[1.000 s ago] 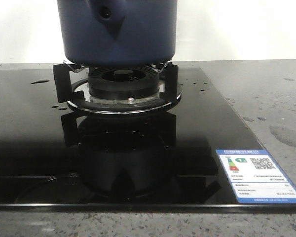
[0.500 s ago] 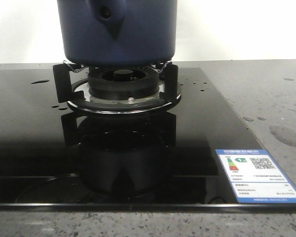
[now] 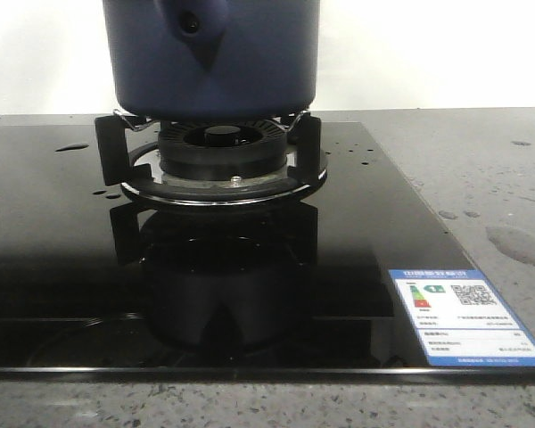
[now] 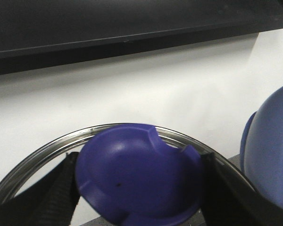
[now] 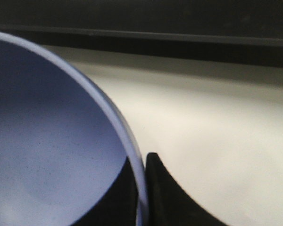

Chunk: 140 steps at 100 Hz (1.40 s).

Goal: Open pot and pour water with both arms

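Two arms share the work above a gas hob, though neither shows in the front view. The pot (image 3: 212, 58), dark navy, sits on the burner stand (image 3: 212, 160) at the rear of the black glass hob (image 3: 71, 267), its handle socket (image 3: 193, 25) facing the camera. Its top is cut off by the frame, so whether it is open cannot be read from there.

From the left wrist, the left end effector (image 4: 139, 188) is clamped on the blue knob (image 4: 137, 181) of a lid (image 4: 47, 153) whose steel rim curves behind it; dark fingers (image 4: 52, 197) press the knob from either side. Pale wall fills the background, so the lid appears to be held in the air, clear of the pot. A lighter blue vessel (image 4: 269, 155) stands just beside it.

From the right wrist, the right end effector (image 5: 142, 193) pinches the rim of a blue bowl (image 5: 52, 155), one finger (image 5: 167, 197) outside the wall and one inside.

Water (image 3: 517, 242) lies as a shallow puddle on the speckled tabletop (image 3: 481, 160) right of the hob, with drops on the glass.

With the lid apparently off, pouring is probably next, and it turns on one relation: the bowl held by the right arm must come over the pot's mouth, with its pinched rim uppermost as it tips.
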Motion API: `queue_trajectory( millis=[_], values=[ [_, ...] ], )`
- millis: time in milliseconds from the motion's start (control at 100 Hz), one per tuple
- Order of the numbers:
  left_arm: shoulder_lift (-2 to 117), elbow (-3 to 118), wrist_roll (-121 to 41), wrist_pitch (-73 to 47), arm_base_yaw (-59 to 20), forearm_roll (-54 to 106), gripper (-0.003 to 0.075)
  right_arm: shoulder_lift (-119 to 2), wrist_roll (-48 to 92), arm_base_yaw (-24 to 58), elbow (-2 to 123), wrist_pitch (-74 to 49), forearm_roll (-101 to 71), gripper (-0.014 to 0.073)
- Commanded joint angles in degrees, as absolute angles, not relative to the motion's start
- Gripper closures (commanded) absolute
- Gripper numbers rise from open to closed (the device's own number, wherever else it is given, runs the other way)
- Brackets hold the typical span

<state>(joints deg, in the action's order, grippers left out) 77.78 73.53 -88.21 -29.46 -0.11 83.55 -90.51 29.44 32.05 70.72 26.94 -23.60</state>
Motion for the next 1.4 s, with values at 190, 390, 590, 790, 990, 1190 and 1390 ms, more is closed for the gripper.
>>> queue_trajectory(
  millis=[190, 390, 590, 790, 990, 1190, 1390],
  values=[
    [75.36, 75.96, -88.12, -28.94, 0.07, 87.16, 0.0353, -89.14, 29.58, 31.20, 71.49, 35.79, -22.20, 0.0650],
    [75.36, 75.96, -88.12, -28.94, 0.07, 87.16, 0.0353, -89.14, 29.58, 31.93, 65.87, 53.83, -18.88, 0.0650],
    [75.36, 75.96, -88.12, -29.04, 0.07, 87.16, 0.0353, -89.14, 29.58, 31.93, 64.88, 56.56, -12.74, 0.0650],
    [75.36, 75.96, -88.12, -29.04, 0.07, 87.16, 0.0353, -89.14, 29.58, 31.93, 64.88, 61.83, -12.07, 0.0650],
    [75.36, 75.96, -88.12, -29.04, 0.07, 87.16, 0.0353, -89.14, 29.58, 31.93, 64.88, 63.98, -10.64, 0.0650],
    [75.36, 75.96, -88.12, -29.04, 0.07, 87.16, 0.0353, -89.14, 29.58, 31.93, 64.88, 63.77, -10.64, 0.0650],
    [75.36, 75.96, -88.12, -29.15, 0.07, 87.16, 0.0353, -89.14, 29.58, 31.93, 64.88, 60.23, -10.64, 0.0650]
  ],
)
